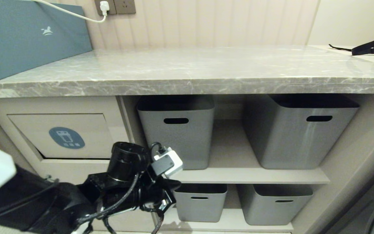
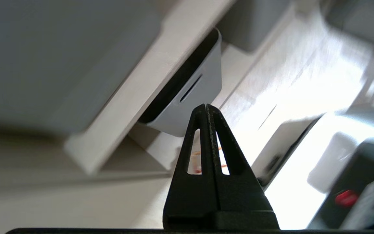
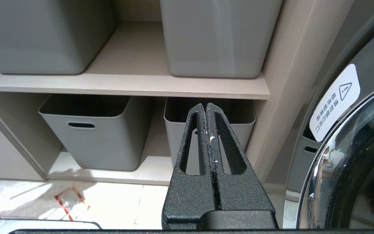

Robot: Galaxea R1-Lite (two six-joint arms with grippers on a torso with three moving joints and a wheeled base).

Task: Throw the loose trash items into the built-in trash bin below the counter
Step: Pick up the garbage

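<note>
The counter point(image 1: 187, 70) is a grey marble slab, and no trash shows on it. Below its left end is the built-in trash bin point(image 1: 67, 138), a beige flap with a blue oval sticker. My left arm point(image 1: 125, 182) hangs low in front of the cabinet, right of the flap, its fingertips showing in the head view. In its wrist view the left gripper point(image 2: 205, 105) is shut and empty. One loose trash item, a clear red-and-yellow-edged wrapper point(image 3: 70, 201), lies on the pale floor before the lower shelf and shows through the left finger slots point(image 2: 197, 167). The right gripper point(image 3: 205, 105) is shut, parked facing the lower tubs.
Grey tubs point(image 1: 177, 130) point(image 1: 300, 130) sit on the upper shelf and two smaller ones point(image 1: 200, 201) point(image 1: 274, 203) below. A teal box point(image 1: 28, 35) stands at the counter's left end and a black strap point(image 1: 372, 47) lies far right. A washing machine door point(image 3: 352, 162) is on the right.
</note>
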